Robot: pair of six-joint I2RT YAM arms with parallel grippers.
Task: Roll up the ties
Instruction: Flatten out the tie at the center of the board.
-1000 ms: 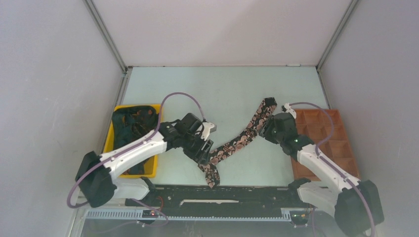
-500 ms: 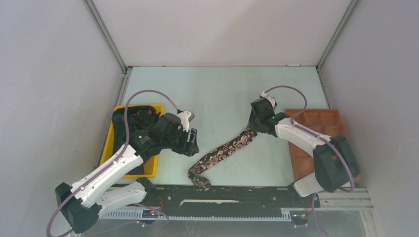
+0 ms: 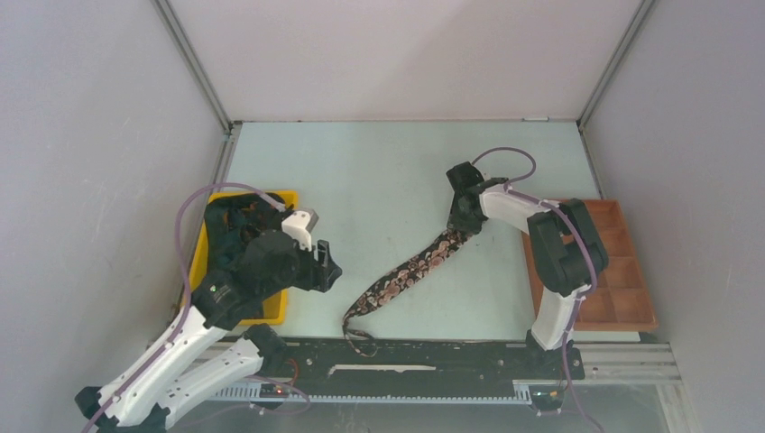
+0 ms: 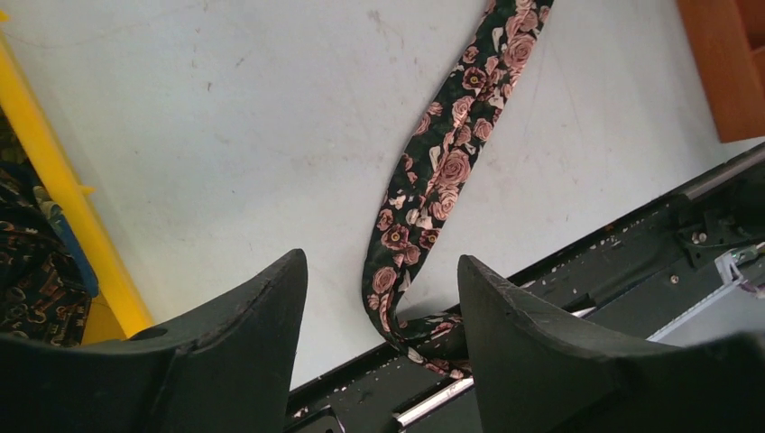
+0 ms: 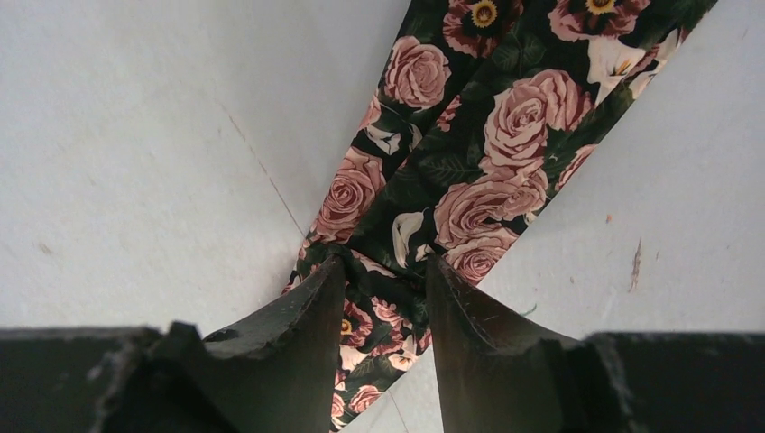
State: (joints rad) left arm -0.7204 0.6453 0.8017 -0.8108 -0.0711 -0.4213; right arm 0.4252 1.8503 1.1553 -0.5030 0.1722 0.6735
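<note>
- Top external view: rose-printed necktie [image 3: 410,269] lying diagonally on the pale surface [image 3: 361,171], its near end curled at the black rail [image 3: 433,352].
- Right fingers [image 5: 289,334] closing on the necktie's far end, low against the surface.
- Left fingers [image 4: 235,343] spread, grasping nothing, beside the yellow bin [image 3: 271,316] holding dark patterned fabric [image 3: 225,230].

Readable text: none in any of the three views.
tie [image 5: 469,180]: pink roses on black, no lettering to be made out.
yellow bin [image 3: 281,194]: plain rim, no label showing.
brown tray [image 3: 622,320]: bare compartments, no marking showing.
Dark patterned fabric in the bin: too small to tell.
</note>
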